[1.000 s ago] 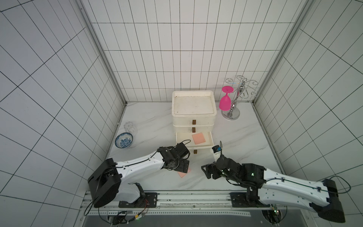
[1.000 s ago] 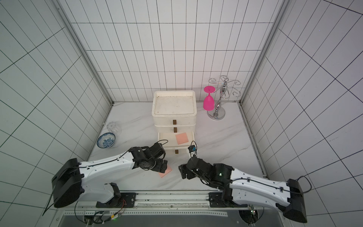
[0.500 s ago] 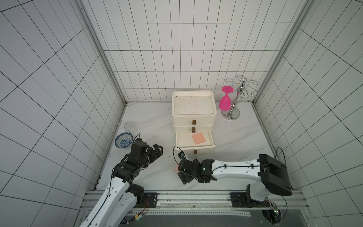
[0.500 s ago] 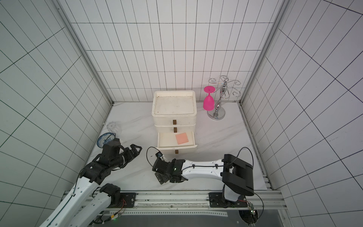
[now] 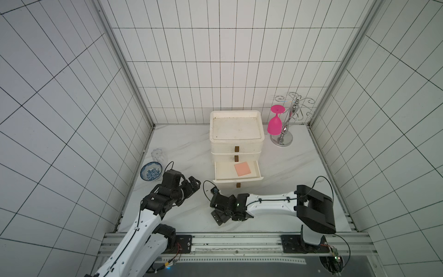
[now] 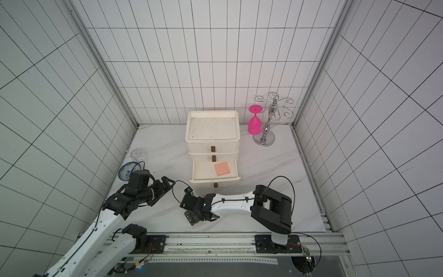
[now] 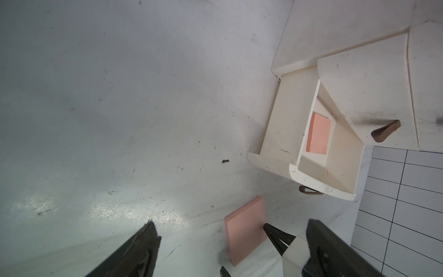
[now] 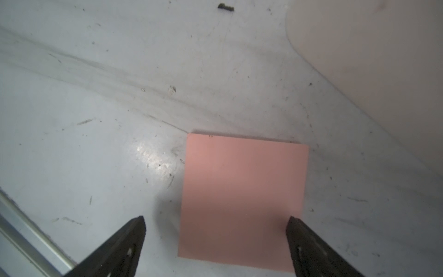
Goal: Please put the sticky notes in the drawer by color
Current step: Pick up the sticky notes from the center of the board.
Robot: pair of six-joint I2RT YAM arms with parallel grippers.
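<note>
The cream-white drawer (image 5: 223, 150) (image 6: 201, 150) stands mid-table, its bottom drawer (image 5: 223, 171) pulled out. One salmon pink sticky note (image 5: 242, 168) (image 6: 222, 168) (image 7: 318, 136) lies flat inside it. A second pink sticky note (image 8: 243, 196) (image 7: 245, 230) lies on the table in front of the drawer, hidden under the arm in both top views. My right gripper (image 8: 216, 217) (image 5: 214, 211) (image 6: 187, 208) is open, low over that note, one fingertip on either side of it. My left gripper (image 7: 230, 221) (image 5: 191, 189) (image 6: 165, 189) hangs open and empty to the left.
A blue-and-white bowl (image 5: 151, 170) and a clear glass (image 5: 159, 155) sit by the left wall, close behind my left arm. At the back right, a pink goblet (image 5: 274, 122) hangs on a chrome stand (image 5: 284, 139). The metal rail (image 5: 227, 242) runs along the front edge.
My left gripper has left the pink note on the table and pulled back to the left. My right gripper has swung left over that note and opened a little wider.
</note>
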